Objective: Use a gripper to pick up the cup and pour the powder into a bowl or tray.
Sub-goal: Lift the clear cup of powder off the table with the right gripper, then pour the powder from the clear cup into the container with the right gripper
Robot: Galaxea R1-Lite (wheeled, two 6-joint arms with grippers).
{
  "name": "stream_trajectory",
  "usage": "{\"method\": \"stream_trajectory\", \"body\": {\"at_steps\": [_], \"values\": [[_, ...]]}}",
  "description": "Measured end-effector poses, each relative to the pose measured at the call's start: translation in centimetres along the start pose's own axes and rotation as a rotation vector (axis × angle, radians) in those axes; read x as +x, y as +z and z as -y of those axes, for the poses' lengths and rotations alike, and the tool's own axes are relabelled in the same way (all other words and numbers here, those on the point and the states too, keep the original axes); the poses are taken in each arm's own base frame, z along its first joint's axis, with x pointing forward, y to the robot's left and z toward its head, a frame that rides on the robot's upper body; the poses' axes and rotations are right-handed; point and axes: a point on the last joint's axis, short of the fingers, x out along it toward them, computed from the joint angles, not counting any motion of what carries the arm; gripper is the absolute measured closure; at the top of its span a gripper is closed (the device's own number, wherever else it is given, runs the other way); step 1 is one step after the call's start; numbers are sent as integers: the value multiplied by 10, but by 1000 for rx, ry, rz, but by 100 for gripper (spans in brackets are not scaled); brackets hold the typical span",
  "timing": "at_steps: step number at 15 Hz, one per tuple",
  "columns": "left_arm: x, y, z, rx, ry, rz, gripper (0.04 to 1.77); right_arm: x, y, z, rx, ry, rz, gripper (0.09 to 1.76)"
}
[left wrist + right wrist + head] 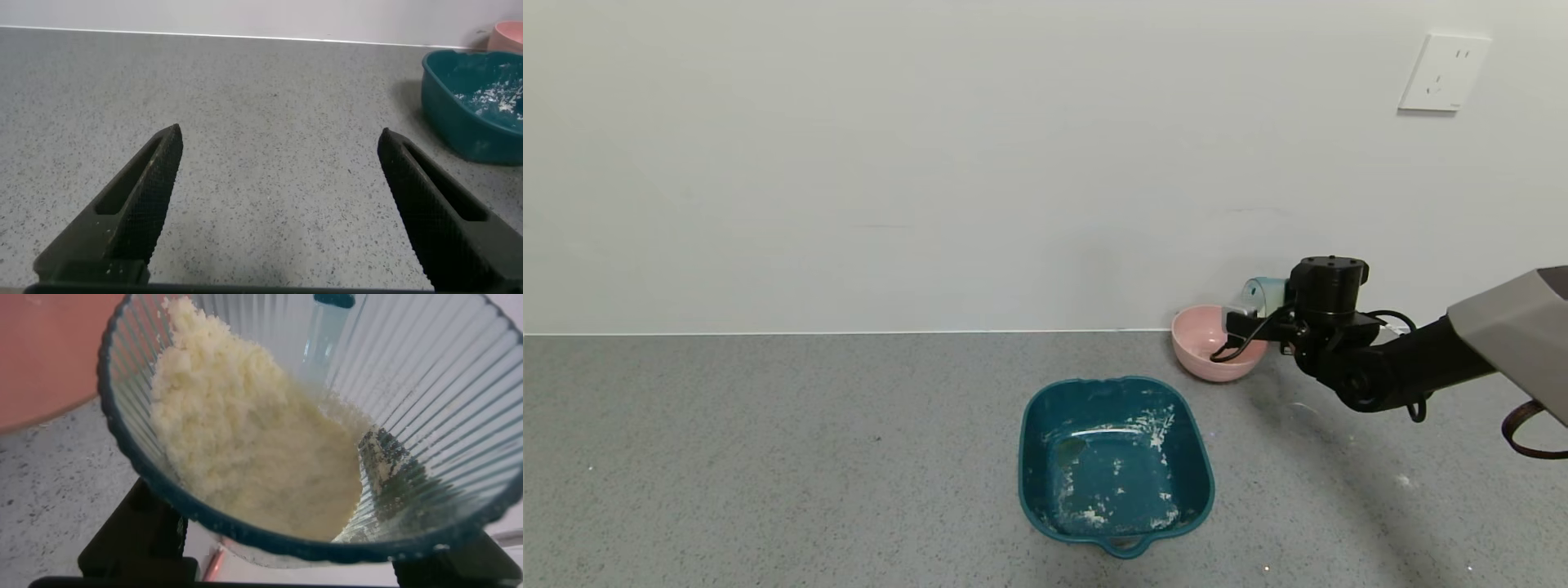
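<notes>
A grey speckled stone countertop (768,457) is stretching out in front of a plain white wall with a white wall socket (1443,73) high on the right. Near the middle of the counter a dark teal square plastic tray (1045,425) is sitting, its floor smeared with patches of white residue. Behind it and to the right, close to the wall, a small round pale pink bowl (1196,335) is resting on the counter. The right arm, grey-shelled with a black wrist, is reaching in from the right, and its black right gripper (1252,314) is clamping a small translucent blue-green ribbed cup (1262,292) just above the bowl's far right rim. The cup is lying tipped over, its long axis close to level, though I cannot tell from the head view which end is the mouth. In the right wrist view the off-white clumpy powder (245,449) is banking up against the lower wall of the cup (425,392), heaped toward the rim, with the bowl (49,351) showing just beyond. The left gripper (278,204) is held well above bare counter, well left of the tray (466,114), its fingers spread wide with nothing between them.
</notes>
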Motion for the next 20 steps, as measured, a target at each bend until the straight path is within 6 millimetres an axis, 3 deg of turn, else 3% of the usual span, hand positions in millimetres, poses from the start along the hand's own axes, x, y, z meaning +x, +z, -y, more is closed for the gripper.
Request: {"method": "stream_trajectory", "body": {"at_steps": [7, 20], "values": [[0, 0, 0, 0, 0, 0, 9, -1, 15, 6, -112, -33, 24, 50], [0, 0, 0, 0, 0, 0, 9, -11, 24, 7, -258, -69, 9, 51]]}}
